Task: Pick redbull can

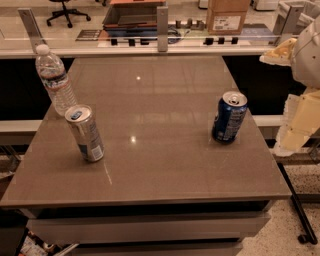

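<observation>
One smooth, glossy grey-brown table [165,170], with an office chair [65,9] and a cardboard box [227,16] beyond at 12 o'clock; two cans, one bottle; the slim silver redbull can [85,132] stands at 9 o'clock, the clear ribbed water bottle [55,80] at 10, the wider blue can [229,117] at 3; the cream gripper [298,122] hangs off-table past 3, its grip I cannot tell.

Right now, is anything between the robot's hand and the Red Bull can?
The hand hangs past the table's right edge, the redbull can stands near the left. The blue can stands on the right, close to that path.
</observation>
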`<state>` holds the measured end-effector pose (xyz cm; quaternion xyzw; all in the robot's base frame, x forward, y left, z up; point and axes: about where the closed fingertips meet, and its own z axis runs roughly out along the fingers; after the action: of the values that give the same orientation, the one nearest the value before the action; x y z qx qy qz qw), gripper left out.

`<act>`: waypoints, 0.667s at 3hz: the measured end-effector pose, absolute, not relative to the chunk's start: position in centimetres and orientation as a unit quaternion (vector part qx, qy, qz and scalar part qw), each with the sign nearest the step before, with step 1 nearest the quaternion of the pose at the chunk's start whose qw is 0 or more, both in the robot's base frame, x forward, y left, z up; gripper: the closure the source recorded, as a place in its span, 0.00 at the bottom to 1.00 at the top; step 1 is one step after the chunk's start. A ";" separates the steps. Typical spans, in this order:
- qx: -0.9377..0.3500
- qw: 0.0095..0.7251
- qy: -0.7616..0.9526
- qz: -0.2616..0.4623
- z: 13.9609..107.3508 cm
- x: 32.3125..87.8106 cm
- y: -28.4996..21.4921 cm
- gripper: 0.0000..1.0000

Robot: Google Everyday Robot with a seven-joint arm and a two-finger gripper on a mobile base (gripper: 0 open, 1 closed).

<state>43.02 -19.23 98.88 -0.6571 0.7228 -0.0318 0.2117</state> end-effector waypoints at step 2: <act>-0.644 0.284 0.709 0.049 97.3 44.0 -15.0 0.00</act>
<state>44.00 -15.03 97.31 -0.6436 0.7091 0.0485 0.2837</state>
